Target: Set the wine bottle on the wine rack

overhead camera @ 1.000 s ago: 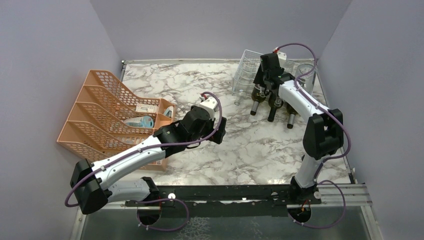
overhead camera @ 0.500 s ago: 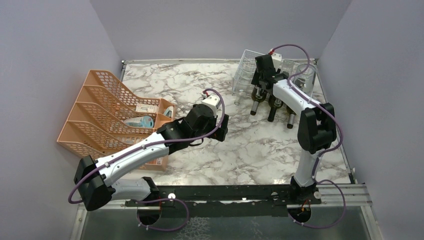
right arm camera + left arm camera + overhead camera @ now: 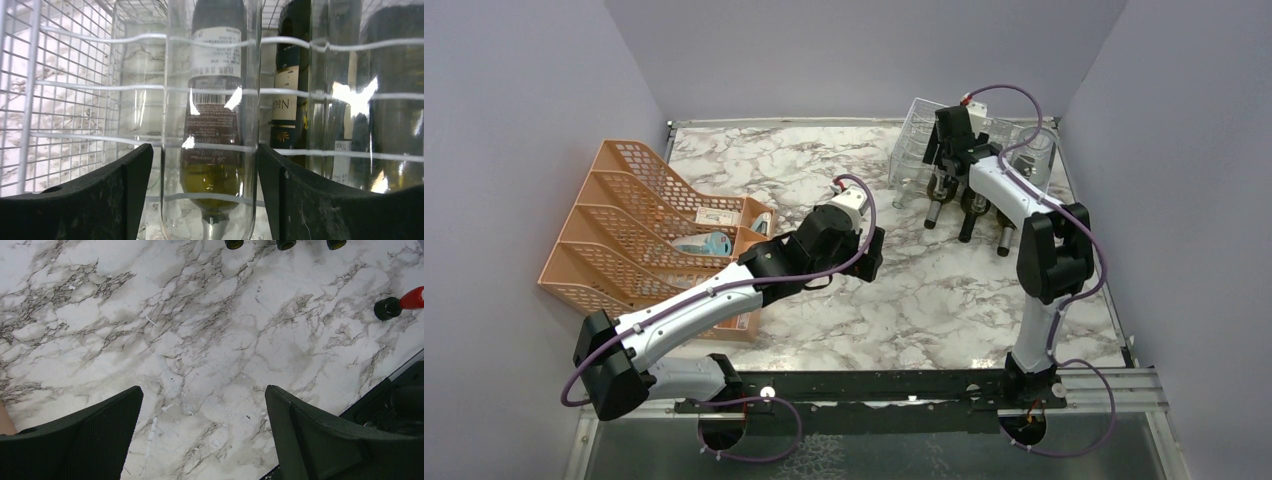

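The left gripper [image 3: 204,392] hangs wide open over the marble table [image 3: 200,315], and in the far right corner the right gripper [image 3: 205,150] has its jaws spread on either side of the wine bottle [image 3: 214,105], which lies in the white wire wine rack [image 3: 75,85] beside other bottles [image 3: 292,60].

Left gripper [image 3: 204,394]: I see it wide apart, with nothing between the two sides.
Fingers [image 3: 95,437]: black, one at 7 o'clock and one at 5 o'clock of my picture.
Marble table [image 3: 200,320]: white with grey veins, it fills most of the view.
Dark round ends [image 3: 286,243]: three in a row at 12 to 1 o'clock, cut off by the edge.
Red item with black cap [image 3: 396,304]: it lies at 2 o'clock.
Dark edge [image 3: 400,390]: at 4 o'clock, beside the table.
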Tool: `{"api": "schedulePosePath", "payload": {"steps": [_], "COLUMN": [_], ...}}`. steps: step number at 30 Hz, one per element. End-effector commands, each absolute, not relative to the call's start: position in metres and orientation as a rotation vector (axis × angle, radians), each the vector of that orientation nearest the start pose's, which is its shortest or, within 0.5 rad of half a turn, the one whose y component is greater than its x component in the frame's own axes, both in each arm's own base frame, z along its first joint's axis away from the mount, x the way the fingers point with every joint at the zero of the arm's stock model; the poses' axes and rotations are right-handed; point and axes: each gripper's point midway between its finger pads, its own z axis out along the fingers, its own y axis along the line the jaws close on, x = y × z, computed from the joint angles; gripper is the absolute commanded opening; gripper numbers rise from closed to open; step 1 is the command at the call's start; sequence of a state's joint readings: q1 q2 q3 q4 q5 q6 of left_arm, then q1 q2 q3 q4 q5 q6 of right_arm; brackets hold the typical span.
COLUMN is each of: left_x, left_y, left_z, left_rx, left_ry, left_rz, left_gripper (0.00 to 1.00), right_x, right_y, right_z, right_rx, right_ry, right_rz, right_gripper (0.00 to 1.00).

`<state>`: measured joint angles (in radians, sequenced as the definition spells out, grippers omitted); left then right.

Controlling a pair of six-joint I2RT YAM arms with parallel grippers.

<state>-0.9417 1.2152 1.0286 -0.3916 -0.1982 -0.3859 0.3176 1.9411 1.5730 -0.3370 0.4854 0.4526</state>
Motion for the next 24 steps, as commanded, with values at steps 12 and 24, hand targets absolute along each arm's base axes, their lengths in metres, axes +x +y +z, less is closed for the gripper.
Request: {"api": "schedulePosePath", "payload": {"steps": [12,24], "left_x": [0.248,0.244], "left_y": [-0.258,-0.211], "left_z": [0.268,0.333], "left_rx": [0.366,0.286], "left_ry": [1.944,1.738], "left_rz": [-0.495,-0.43], "left_gripper": [0.99,0.99], "right_x": [0.466,0.322], "right_y": [0.097,0.078], "right_z": [0.254,0.22], "right_rx": [0.384,0.331], "right_ry": [2.031,2.165], "right_rz": [0.061,0.179], "right_gripper": [0.88,0.88]}}
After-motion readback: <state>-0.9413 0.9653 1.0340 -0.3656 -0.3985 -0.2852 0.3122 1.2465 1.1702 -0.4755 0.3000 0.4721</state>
